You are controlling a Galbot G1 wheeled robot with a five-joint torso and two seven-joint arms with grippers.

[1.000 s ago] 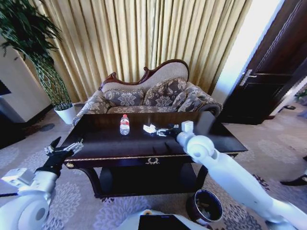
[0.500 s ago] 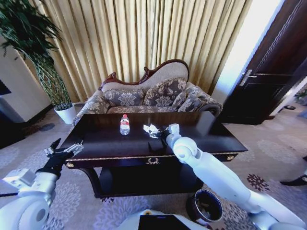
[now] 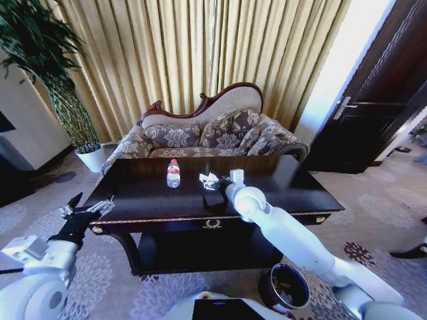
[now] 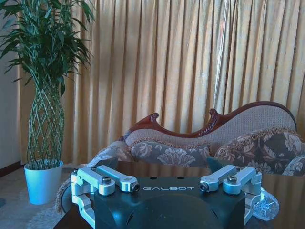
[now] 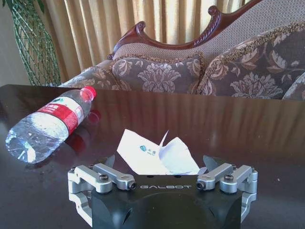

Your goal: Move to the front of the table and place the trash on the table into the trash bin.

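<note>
On the head view I saw my right gripper point(image 3: 212, 191) low over the table point(image 3: 280, 187), right at the crumpled paper point(image 3: 208, 178), with the bottle point(image 3: 173, 173) lying left of it and the trash bin point(image 3: 285, 288) on the floor at near right. My left gripper point(image 3: 85, 211) hung parked off the table's left end, fingers apart. The right wrist view showed the right gripper's jaws spread either side of the paper's near edge.

Gold pleated curtains point(image 3: 200, 53) hang behind a patterned sofa point(image 3: 207, 133), with a potted plant point(image 3: 57, 87) and dark door point(image 3: 380, 93).
</note>
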